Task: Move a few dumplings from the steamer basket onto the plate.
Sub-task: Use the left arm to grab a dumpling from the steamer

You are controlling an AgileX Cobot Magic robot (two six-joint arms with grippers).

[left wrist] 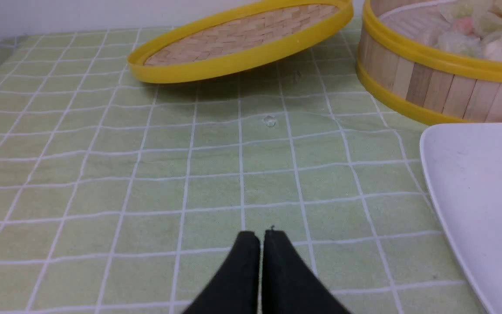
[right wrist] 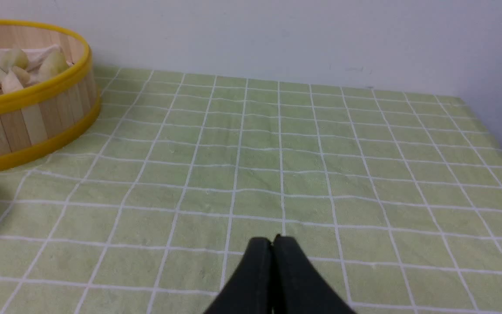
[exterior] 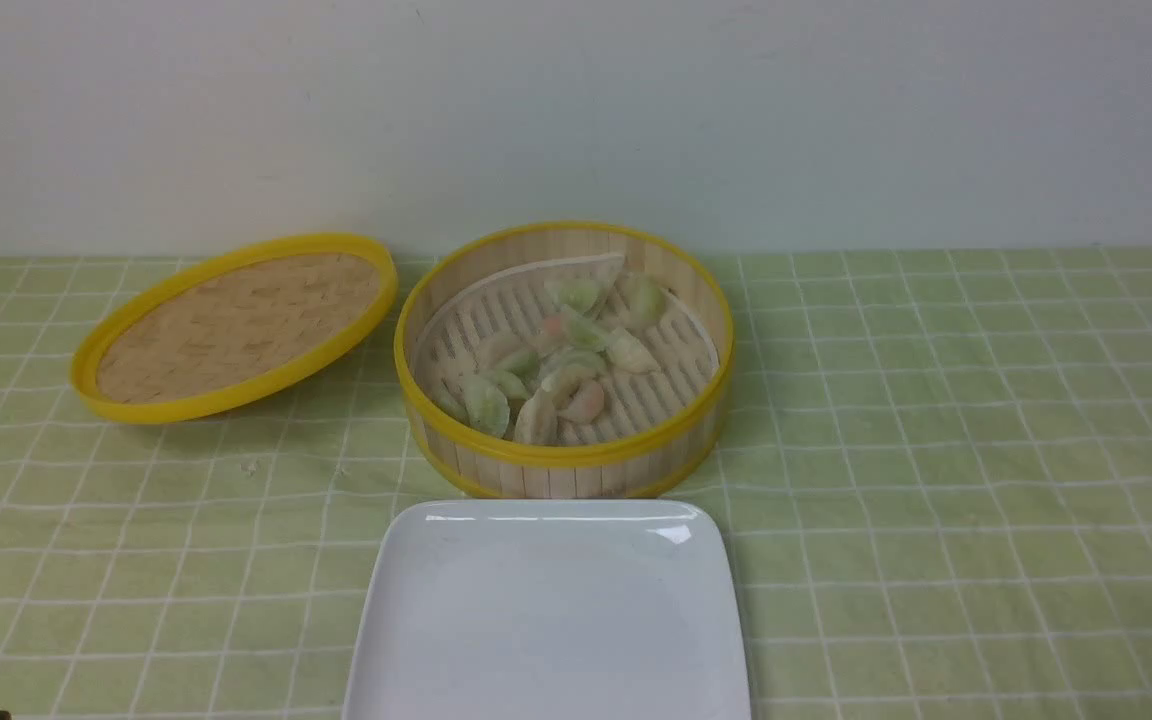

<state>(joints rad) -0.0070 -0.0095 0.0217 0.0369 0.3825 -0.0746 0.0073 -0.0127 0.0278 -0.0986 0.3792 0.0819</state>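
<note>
The dumplings [exterior: 561, 365], pale with green and pink tints, lie heaped on the slatted floor of the steamer basket [exterior: 566, 470]. All that can be seen of them are inside it. The basket stands about midway across the tabletop, toward the far edge. The plate [exterior: 546, 610] lies just in front of it at the near edge. Its far rim comes close to the basket's base, but none of the views settles whether they touch.

On the basket's left lies the woven lid [exterior: 236, 325]. Only the left wrist view shows its tilt plainly: the side nearest the basket is raised and seems to lean on the basket wall. That view also picks out a small clear scrap [left wrist: 269, 121] on the green checked tablecloth [exterior: 936, 450], between the lid and the left gripper [left wrist: 262, 235].

The front view shows neither gripper's tips; each shows only in its own wrist view. The left gripper is over bare cloth near the left of the plate, its dark fingers pressed together with nothing between them. The right gripper [right wrist: 273, 240] is likewise closed and holds nothing, over open cloth to the right of the basket. The right wrist view alone takes in the table's far right corner.
</note>
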